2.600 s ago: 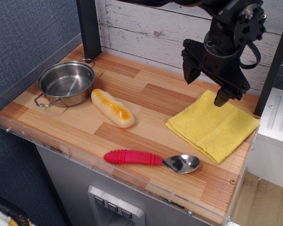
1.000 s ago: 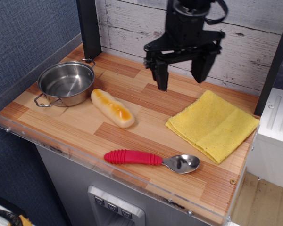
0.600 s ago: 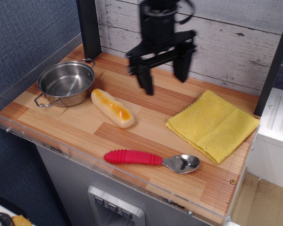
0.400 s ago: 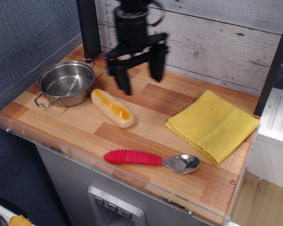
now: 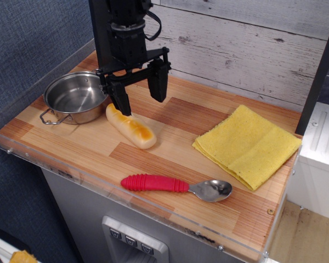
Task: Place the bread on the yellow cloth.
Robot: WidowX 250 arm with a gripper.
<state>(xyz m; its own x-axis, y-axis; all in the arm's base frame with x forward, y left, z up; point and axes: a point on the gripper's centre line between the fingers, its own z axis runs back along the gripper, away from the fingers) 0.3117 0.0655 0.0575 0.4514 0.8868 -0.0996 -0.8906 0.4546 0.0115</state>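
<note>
Bread (image 5: 131, 126) lies flat on the wooden tabletop (image 5: 170, 148), left of centre. Long axis runs diagonally: one rounded end points up-left toward the pot (image 5: 77, 97), the other points down-right toward the near edge and the spoon (image 5: 175, 186). Glossy orange-brown side faces up, cream-white along the lower flank.

Gripper (image 5: 139, 95) sits over the up-left end of the bread. Jaws spread wide, nothing between them. Left-hand finger in this view comes down at or just above that end of the loaf (can't tell from this angle if it's touching). The other finger hangs behind the loaf, over bare wood. So the loaf sits mostly in front of and below the claw, with only its far end under the gap; most of its length extends down-right, clear of the fingers.

Pot is just beside the loaf's up-left end, a small gap between them as far as I can see. It's steel, two loop handles, upright.

Yellow cloth (image 5: 248, 146) lies folded on the right side of the tabletop, well apart from both bread and gripper, corners set diamond-wise. Spoon has a red handle and a metal bowl, lying near the front edge between loaf and cloth, bowl end toward the cloth.
</note>
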